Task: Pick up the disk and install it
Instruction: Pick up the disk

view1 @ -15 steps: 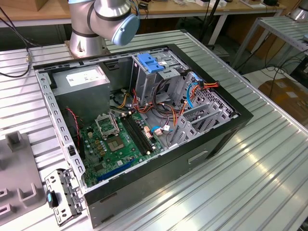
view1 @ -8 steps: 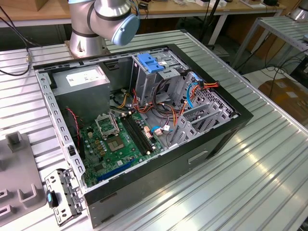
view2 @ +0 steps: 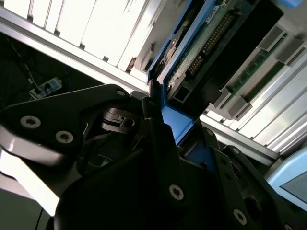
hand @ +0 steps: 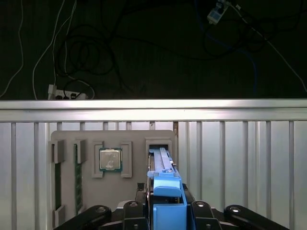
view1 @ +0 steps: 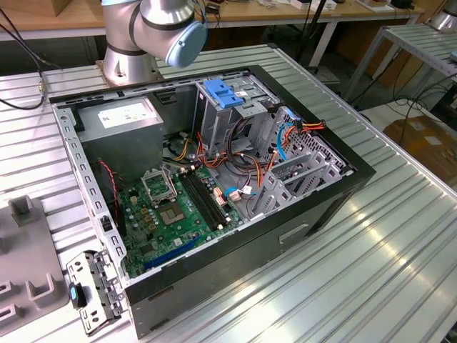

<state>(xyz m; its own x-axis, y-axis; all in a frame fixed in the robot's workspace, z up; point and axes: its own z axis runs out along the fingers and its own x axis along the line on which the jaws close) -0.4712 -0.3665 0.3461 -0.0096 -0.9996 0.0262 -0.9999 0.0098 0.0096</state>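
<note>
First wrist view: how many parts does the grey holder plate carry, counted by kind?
Processor chip: 1
Green memory sticks: 2
The disk, standing on edge at its slot, with blue carrier: 1
Total: 4 on the grey holder plate

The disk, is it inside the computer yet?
Not yet. Done: the gripper grips the disk by its blue frame. In hand: the disk is at a slot in the grey tray. Left: it is not in the open computer case.
</note>
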